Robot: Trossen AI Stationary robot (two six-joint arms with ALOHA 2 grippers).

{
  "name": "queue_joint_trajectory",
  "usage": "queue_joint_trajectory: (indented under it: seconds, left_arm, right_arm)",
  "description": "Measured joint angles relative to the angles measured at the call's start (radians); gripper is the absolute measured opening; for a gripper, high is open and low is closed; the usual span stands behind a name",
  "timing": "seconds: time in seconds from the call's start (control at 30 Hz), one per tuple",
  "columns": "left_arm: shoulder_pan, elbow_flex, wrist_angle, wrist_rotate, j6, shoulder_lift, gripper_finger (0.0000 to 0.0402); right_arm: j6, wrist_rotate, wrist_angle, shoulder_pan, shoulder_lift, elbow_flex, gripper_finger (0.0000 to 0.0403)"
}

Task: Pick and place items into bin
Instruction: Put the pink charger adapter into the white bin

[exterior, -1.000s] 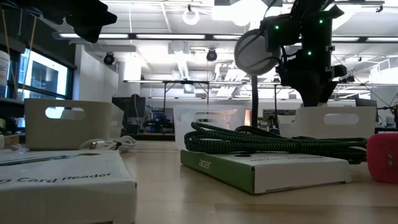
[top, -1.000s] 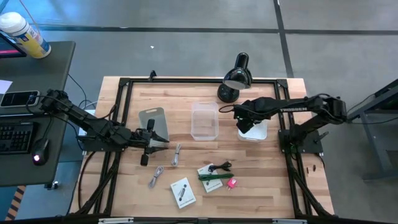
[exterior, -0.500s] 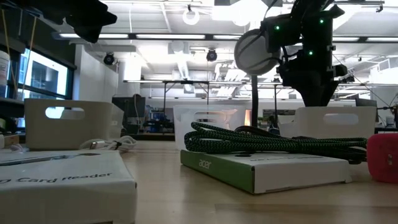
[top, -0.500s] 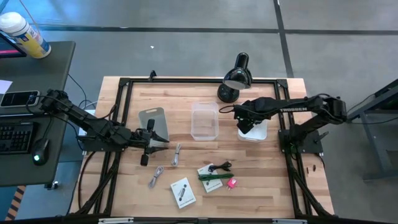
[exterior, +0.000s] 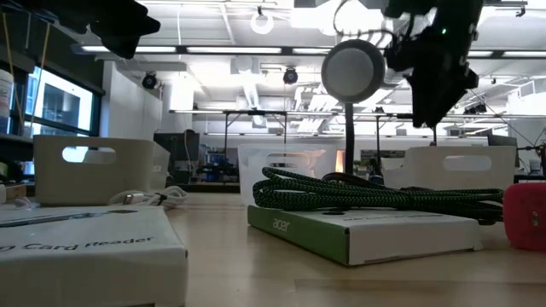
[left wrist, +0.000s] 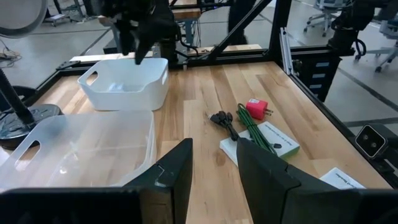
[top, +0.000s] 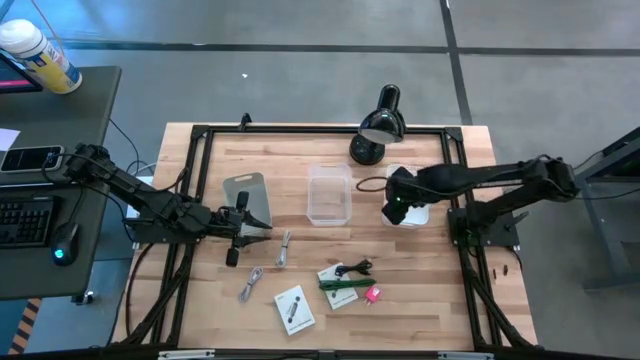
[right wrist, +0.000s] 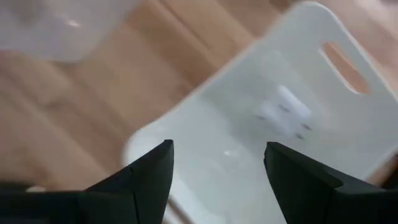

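My right gripper (top: 395, 205) hangs open above the white bin (top: 418, 212) near the table's right side. In the right wrist view its open fingers (right wrist: 217, 177) frame that bin (right wrist: 249, 155), where a small white block (right wrist: 283, 112) lies on the floor. My left gripper (top: 245, 222) waits open, level, at the table's left (left wrist: 214, 171). On the near part of the table lie the black cable (top: 355, 268), green braided cable (top: 340, 284), pink piece (top: 373, 294), two small white boxes (top: 293, 310) and bundled light-grey cables (top: 283, 248).
A clear bin (top: 330, 195) stands at the table's middle, with a greyish tray (top: 248, 195) to its left. The black desk lamp (top: 378, 125) stands at the far edge, close to the right arm. A black frame borders the table.
My right gripper has risen above the white bin and shifted a little toward the table's near edge; the right arm has moved with it. The left arm and the items on the table have stayed where they were.
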Motion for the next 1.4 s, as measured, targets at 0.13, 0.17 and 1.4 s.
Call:
queue_joint_trajectory:
  seconds: [0.13, 0.17, 1.4]
  left_arm:
    - [0.0, 0.0, 0.0, 0.0, 0.0, 0.0, 0.0113]
    - [0.0, 0.0, 0.0, 0.0, 0.0, 0.0, 0.0113]
    - [0.0, 0.0, -0.057, -0.057, 0.007, 0.002, 0.0113]
  right_arm:
    - [0.004, -0.015, 0.051, 0.08, -0.027, 0.0, 0.0238]
    - [0.004, -0.023, 0.064, 0.101, -0.031, 0.0, 0.0239]
    - [-0.049, -0.143, 0.684, 0.569, 0.151, 0.0, 0.0236]
